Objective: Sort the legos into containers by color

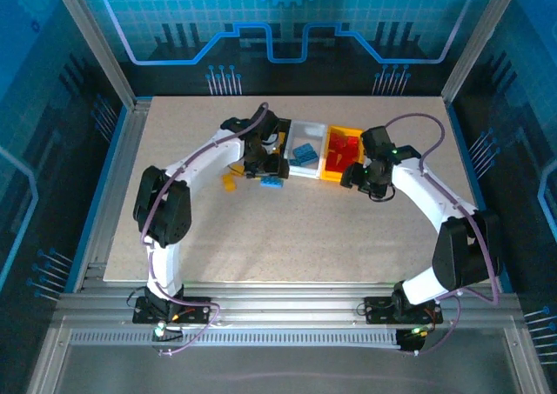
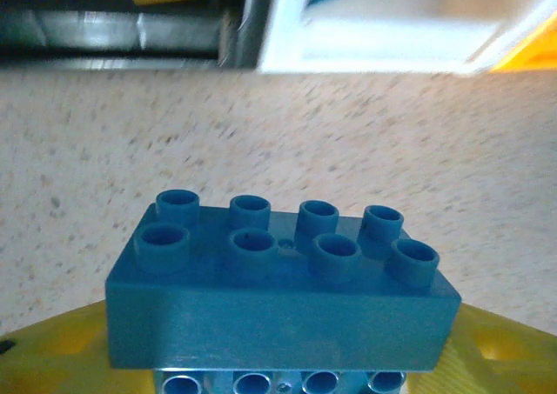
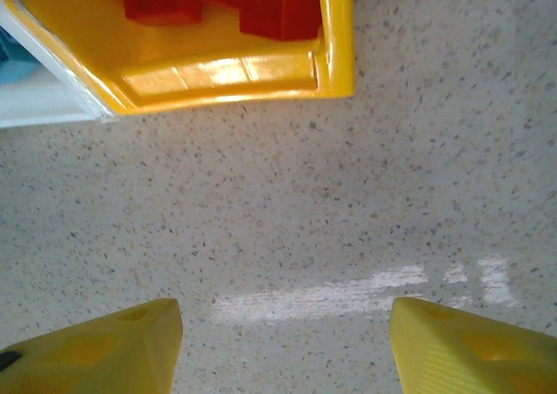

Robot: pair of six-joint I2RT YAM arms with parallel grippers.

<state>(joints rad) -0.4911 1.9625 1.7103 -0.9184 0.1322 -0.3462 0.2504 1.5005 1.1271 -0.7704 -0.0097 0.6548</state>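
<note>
Blue and eight-studded, the brick (image 2: 278, 298) sits between the left fingers (image 2: 52, 359), which are closed on it. Its long axis runs straight across from one finger to the other. Seen from the wrist, the white bin (image 2: 392, 29) lies ahead of the brick and a little to the right, across a strip of bare bench (image 2: 261, 124). The bin's near wall is roughly parallel to the brick's length. From above, blue bricks (image 1: 304, 155) already lie in that bin. The black bin (image 2: 113, 29), ahead to the left, holds yellow pieces, so I judge the carry must go forward and rightward over the white rim. The right fingers (image 3: 96, 350) stand wide apart with nothing between them, just short of the yellow bin (image 3: 218, 72), where red bricks (image 3: 218, 3) lie. A few yellow bricks (image 1: 229, 181) lie loose on the bench, nearer the left arm.
</note>
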